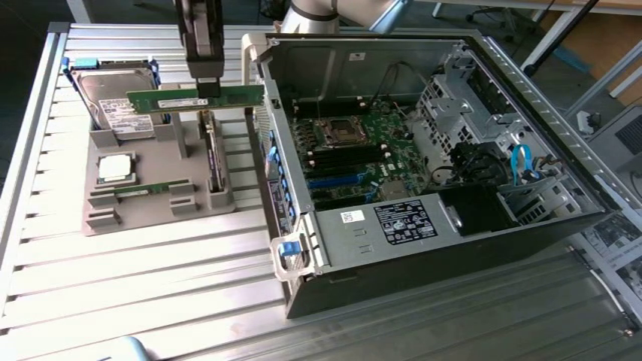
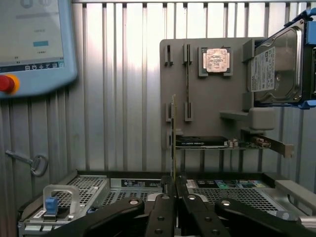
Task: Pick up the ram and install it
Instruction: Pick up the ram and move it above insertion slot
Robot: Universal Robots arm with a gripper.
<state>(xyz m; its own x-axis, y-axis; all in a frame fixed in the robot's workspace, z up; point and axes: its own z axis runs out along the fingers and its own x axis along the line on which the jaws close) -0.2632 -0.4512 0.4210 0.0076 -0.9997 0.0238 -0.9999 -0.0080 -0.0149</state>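
Note:
The ram (image 1: 165,100), a long green stick with a white label, hangs level in the air with my gripper (image 1: 210,93) shut on its upper edge. It is above the grey holder tray (image 1: 150,214), just off the open computer case's (image 1: 422,226) wall on the exterior view's left. In the wrist view the ram (image 2: 173,133) shows edge-on, rising from between the fingers of my gripper (image 2: 174,190). The motherboard (image 1: 396,128) with its black and blue memory slots (image 1: 341,162) lies inside the case.
The tray holds a hard drive (image 1: 116,105), a silver processor (image 1: 116,167), an expansion card (image 1: 213,150) on edge and a second green stick (image 1: 150,188). A teach pendant (image 2: 29,44) lies on the slatted metal table (image 1: 150,286).

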